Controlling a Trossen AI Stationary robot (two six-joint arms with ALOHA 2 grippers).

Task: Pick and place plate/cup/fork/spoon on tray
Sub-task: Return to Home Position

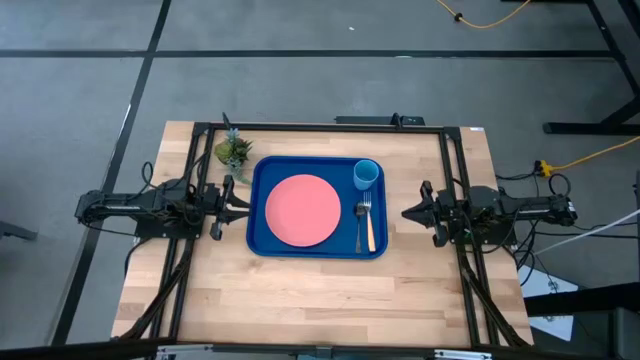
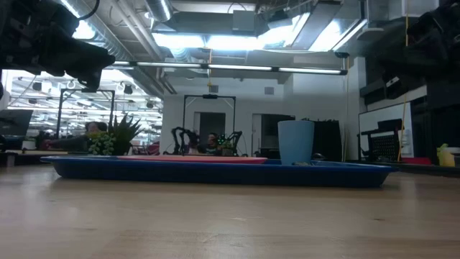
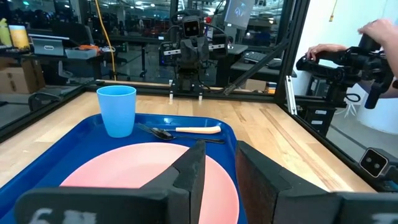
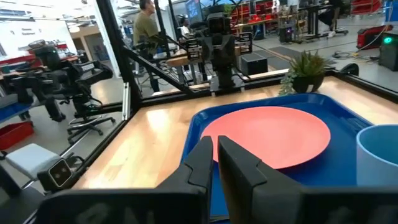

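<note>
The deep-blue tray (image 1: 256, 235) lies in the middle of the table. On it rest the salmon-pink plate (image 1: 302, 209), the light-blue cup (image 1: 366, 174) upright at the far right corner, and the tan-handled fork (image 1: 370, 233) beside the thin dark spoon (image 1: 360, 235), both along the right side. My left gripper (image 1: 246, 205) hangs just off the tray's left edge, slightly open and empty; its wrist view (image 3: 219, 149) looks over the plate (image 3: 137, 168). My right gripper (image 1: 405, 212) hangs just off the tray's right edge, shut and empty, as its wrist view (image 4: 215, 142) shows.
A small potted plant (image 1: 233, 152) stands on the table by the tray's far left corner. A black frame (image 1: 320, 126) runs around the table's far and side edges. Bare wood (image 1: 320, 295) lies between the tray and the near edge.
</note>
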